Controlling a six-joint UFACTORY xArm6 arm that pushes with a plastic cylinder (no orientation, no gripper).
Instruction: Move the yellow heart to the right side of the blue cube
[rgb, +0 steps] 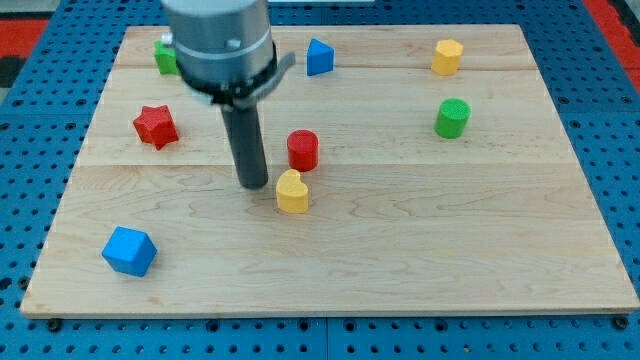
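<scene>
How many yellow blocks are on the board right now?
2. The yellow heart sits mid-board, just right of my tip; a yellow block is at the view's top right. The arm could hide others.

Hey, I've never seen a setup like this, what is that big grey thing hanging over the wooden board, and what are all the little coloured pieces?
The grey thing is a robot arm seen from one camera. It has no hand and holds nothing; it ends in a dark rod, and my tip slides on the wooden board to push blocks. It sits just to the view's left of the yellow heart. Above the heart is a red cylinder. The blue cube lies at bottom left. There are also a red star, a blue triangular block, a yellow block, a green cylinder, and a green block partly hidden.
</scene>
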